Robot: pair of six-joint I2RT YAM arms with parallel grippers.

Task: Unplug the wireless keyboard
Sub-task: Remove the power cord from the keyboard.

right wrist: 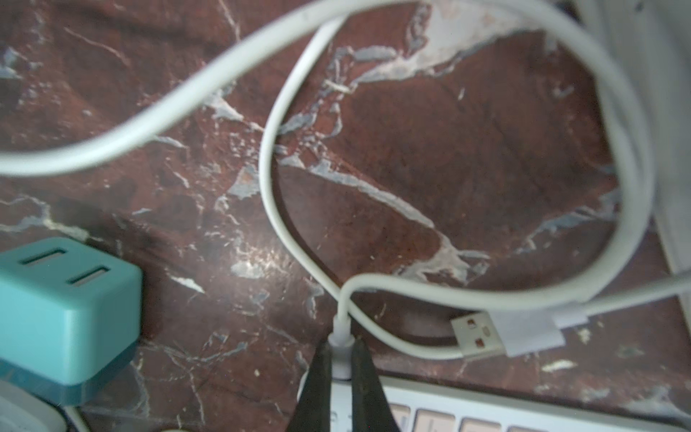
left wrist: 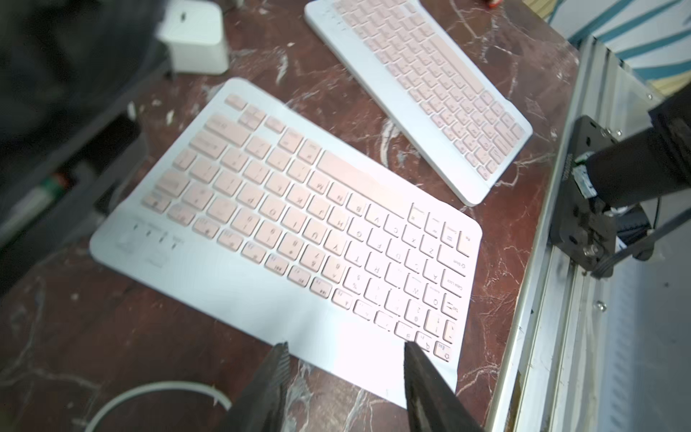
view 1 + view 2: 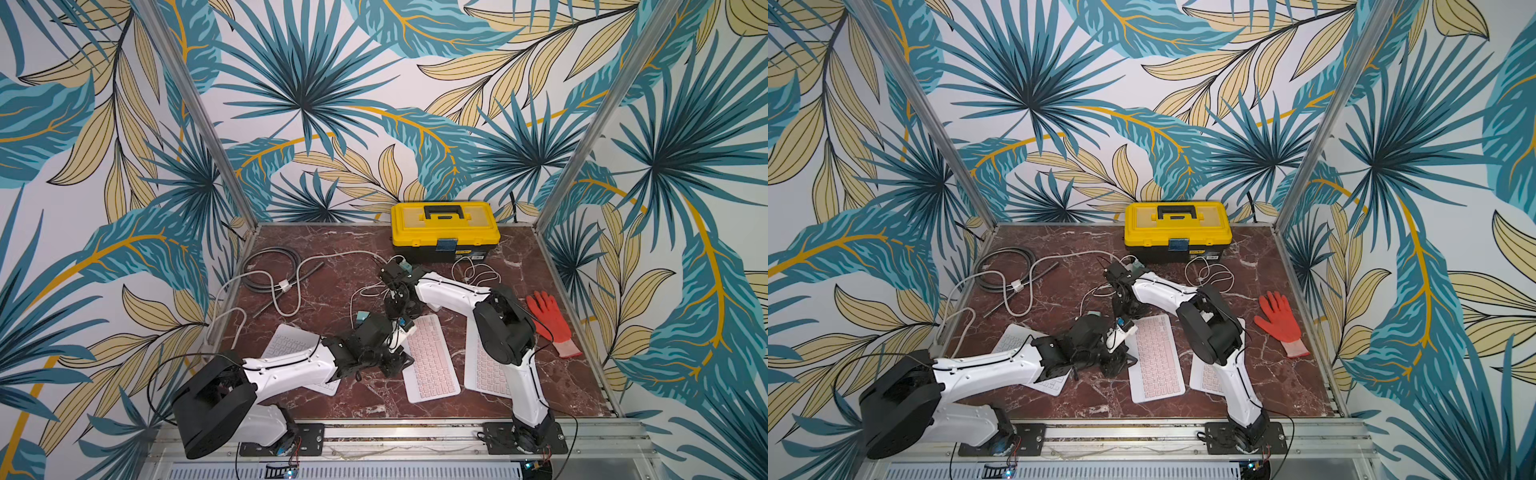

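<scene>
the keyboard (image 3: 432, 361) lies flat at mid-table, and a second keyboard (image 2: 430, 86) lies just beside it. a white plug (image 1: 341, 329) appears seated in the port on its far edge.

handling: the keyboard is thin and probably light. expect it to slide on the smooth table (image 3: 365, 399) if pulled unbraced. the plug is small and rigid, likely held by friction only. the cable (image 1: 271, 168) is soft, loops freely and gives no purchase. take hold at the plug body, close to the port, and draw straight out along the port axis. do not pull on the cable.

right gripper (image 1: 342, 348): fingers clenched on the plug, one on each side, right at the keyboard edge.

left gripper (image 2: 344, 348): fingers apart, grasping nothing, set over the blank border of the keyboard beside the esc key. whether they touch the case cannot be told. judged role: brace against sliding.

the cable's usb end (image 1: 478, 334) lies loose on the table, near the plug. a teal charger (image 1: 63, 299) stands on the other side of the plug, both slots empty.
</scene>
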